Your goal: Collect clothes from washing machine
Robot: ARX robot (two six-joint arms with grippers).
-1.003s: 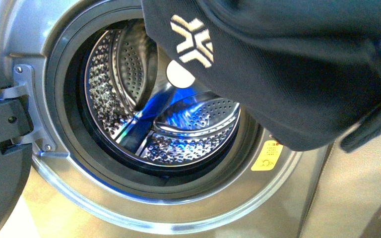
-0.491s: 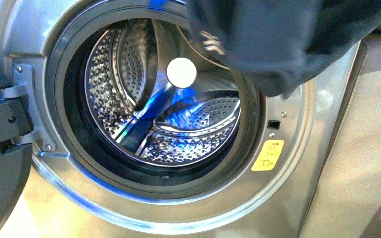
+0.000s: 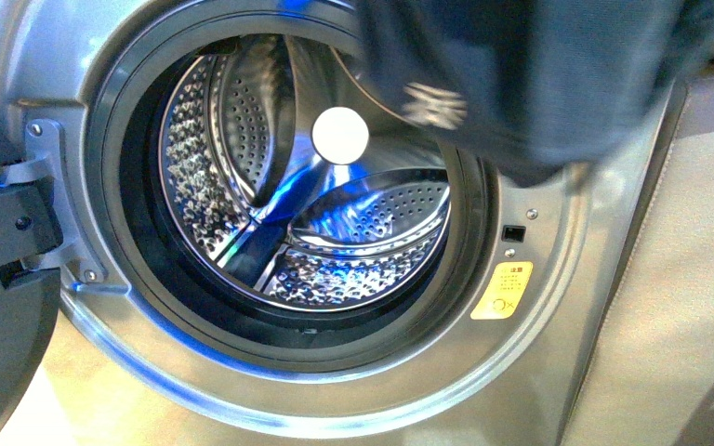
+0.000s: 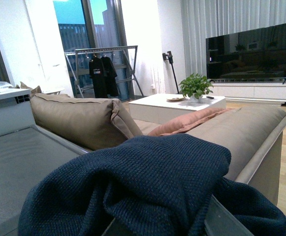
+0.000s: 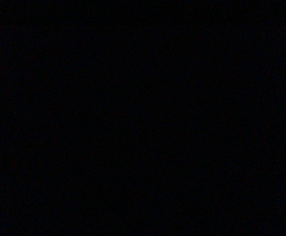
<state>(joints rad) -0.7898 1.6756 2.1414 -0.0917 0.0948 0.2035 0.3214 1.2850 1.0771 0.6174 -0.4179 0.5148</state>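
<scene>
A: What is taking up the front view?

B: The machine (image 3: pixel 530 372) is filling nearly all of it. Its door (image 3: pixel 0 307) is standing open at the left edge, and the steel drum (image 3: pixel 214 158) is showing through the round mouth, catching blue light.

A: And the clothes?

B: The clothes (image 3: pixel 539 74) are hanging outside the drum, across the upper right of the mouth and in front of its rim. They are showing blurred there. In the left wrist view the same navy knit (image 4: pixel 147 182) is lying bunched close to the lens.

A: What is lying behind it there?

B: A tan sofa (image 4: pixel 83 123) is running across the room. Beyond it a TV (image 4: pixel 251 51) is standing by the curtains, a white table (image 4: pixel 152 105) is sitting in the middle, and a rack (image 4: pixel 103 49) with dark garments is standing by the window. A plant (image 4: pixel 195 86) is sitting on the table.

A: Any small things on the machine?

B: A yellow sticker (image 3: pixel 502 291) is sitting on the front, just right of the mouth. A white disc (image 3: pixel 339 136) is showing deep in the drum. A pale logo (image 3: pixel 437 102) is showing smeared on the clothes.

A: How are the grippers standing?

B: The cloth is covering the left gripper, so I cannot tell how it is set. The right wrist view is dark, and the right gripper is not showing in any view.
</scene>
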